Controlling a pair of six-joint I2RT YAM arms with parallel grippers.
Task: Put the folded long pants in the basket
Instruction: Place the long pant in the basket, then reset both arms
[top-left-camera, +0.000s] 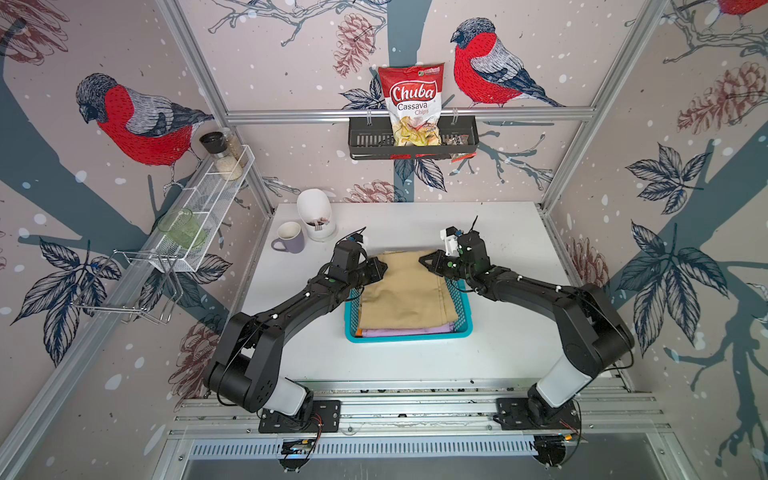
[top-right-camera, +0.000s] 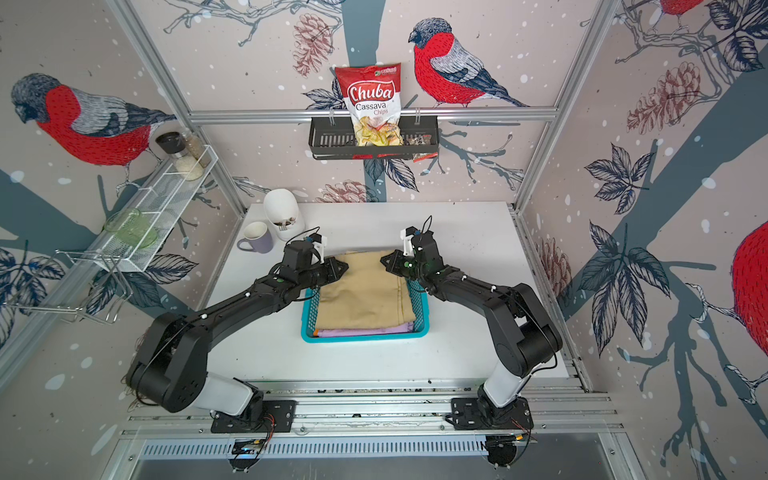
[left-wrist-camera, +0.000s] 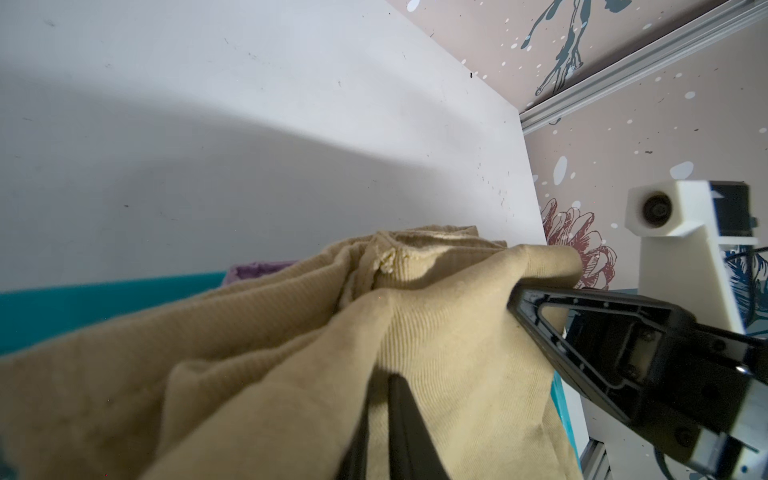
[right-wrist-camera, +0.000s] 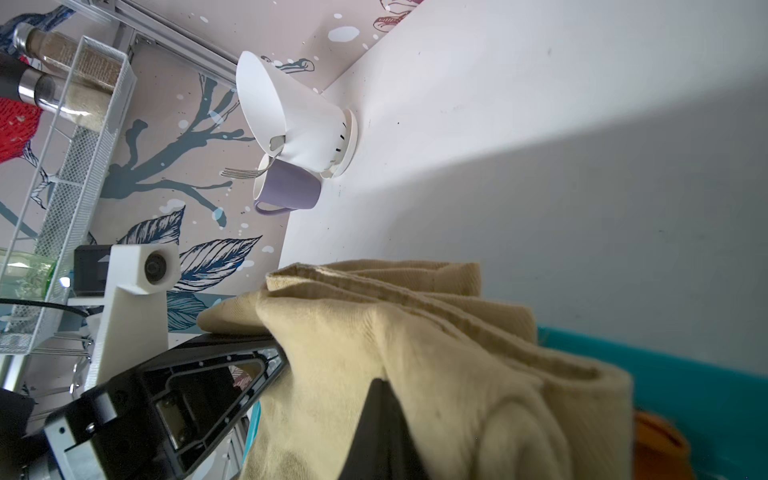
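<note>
Three folded pants are stacked in one turquoise basket (top-left-camera: 464, 318) of gridded plastic at the middle of the white table (top-left-camera: 498, 249). The ribbed khaki pants (top-left-camera: 403, 291) lie on top, the lilac pants (top-left-camera: 409, 330) beneath, and the orange pants (right-wrist-camera: 658, 440) lowest (only a sliver shows). Of the two grippers, the left gripper (top-left-camera: 381, 266) and the right gripper (top-left-camera: 424, 262) each pinch a far corner of the khaki cloth, holding that end above the basket's far rim.

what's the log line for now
khaki pants: over basket, far edge held | left gripper: shut on it | right gripper: shut on it | lilac pants, orange pants: in basket
</note>
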